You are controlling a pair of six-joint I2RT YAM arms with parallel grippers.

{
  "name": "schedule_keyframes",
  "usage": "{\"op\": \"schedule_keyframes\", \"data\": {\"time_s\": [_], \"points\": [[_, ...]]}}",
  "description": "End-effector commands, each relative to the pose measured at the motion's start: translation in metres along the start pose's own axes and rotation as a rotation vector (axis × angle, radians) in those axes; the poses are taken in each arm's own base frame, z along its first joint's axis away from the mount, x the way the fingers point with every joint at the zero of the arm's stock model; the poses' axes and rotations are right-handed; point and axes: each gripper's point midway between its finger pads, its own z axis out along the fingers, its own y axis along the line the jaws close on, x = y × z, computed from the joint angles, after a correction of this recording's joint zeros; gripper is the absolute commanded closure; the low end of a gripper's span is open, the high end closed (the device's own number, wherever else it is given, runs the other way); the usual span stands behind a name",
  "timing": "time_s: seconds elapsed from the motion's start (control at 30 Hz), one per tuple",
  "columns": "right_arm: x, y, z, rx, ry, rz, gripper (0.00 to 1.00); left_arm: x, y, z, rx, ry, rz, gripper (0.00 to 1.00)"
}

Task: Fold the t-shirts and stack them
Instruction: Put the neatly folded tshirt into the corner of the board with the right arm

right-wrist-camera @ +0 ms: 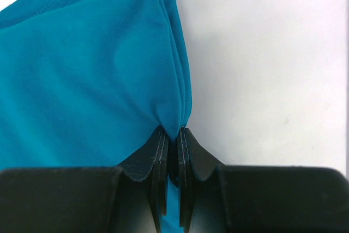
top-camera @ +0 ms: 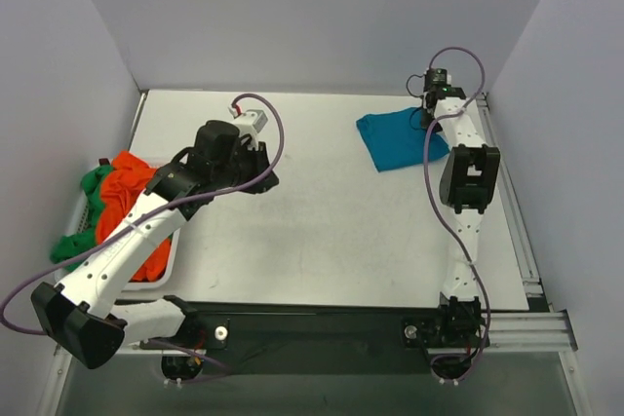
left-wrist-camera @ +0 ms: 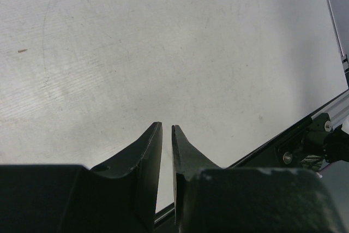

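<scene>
A folded teal-blue t-shirt (top-camera: 397, 140) lies at the far right of the table. My right gripper (top-camera: 436, 107) is at its far right edge and is shut on the layered edge of the teal-blue t-shirt (right-wrist-camera: 92, 75). The cloth is pinched between the fingers, with my right gripper (right-wrist-camera: 173, 130) low over the table. The orange t-shirt (top-camera: 132, 197) and the green t-shirt (top-camera: 76, 241) are bunched in the white basket (top-camera: 154, 284) at the left. My left gripper (top-camera: 255, 163) hangs over the bare table near the middle left. In the left wrist view the left gripper (left-wrist-camera: 167, 126) is slightly open and holds nothing.
The white basket stands at the table's left edge under my left arm. White walls close in the back and both sides. A metal rail (top-camera: 546, 323) and black frame run along the near edge, and the rail also shows in the left wrist view (left-wrist-camera: 305, 129).
</scene>
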Motion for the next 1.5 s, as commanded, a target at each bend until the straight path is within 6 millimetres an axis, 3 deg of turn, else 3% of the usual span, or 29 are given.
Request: {"op": "schedule_keyframes", "data": {"time_s": [0.0, 0.13, 0.67, 1.17, 1.27, 1.37, 1.4, 1.47], "points": [[-0.016, -0.034, 0.009, 0.018, -0.017, 0.037, 1.0, -0.02, -0.008, -0.003, 0.022, -0.032, 0.025, 0.76], [-0.04, -0.051, 0.004, 0.019, -0.076, 0.117, 1.0, -0.025, -0.009, 0.006, 0.024, -0.019, 0.022, 0.76], [-0.051, -0.118, 0.025, 0.126, -0.134, 0.184, 1.0, -0.028, -0.009, 0.03, 0.043, 0.016, 0.011, 0.76], [-0.058, -0.125, 0.033, 0.098, -0.167, 0.206, 0.93, -0.028, -0.008, 0.039, 0.039, 0.023, -0.003, 0.76], [-0.062, -0.125, 0.032, 0.089, -0.182, 0.212, 0.86, -0.028, -0.008, 0.041, 0.038, 0.025, -0.006, 0.76], [-0.068, -0.126, 0.027, 0.086, -0.202, 0.222, 0.71, -0.027, -0.009, 0.042, 0.041, 0.024, -0.011, 0.76], [-0.068, -0.127, 0.026, 0.092, -0.204, 0.239, 0.6, -0.027, -0.009, 0.042, 0.042, 0.023, -0.012, 0.76], [-0.077, -0.128, 0.011, 0.086, -0.232, 0.259, 0.25, -0.027, -0.009, 0.042, 0.045, 0.021, -0.016, 0.76]]}}
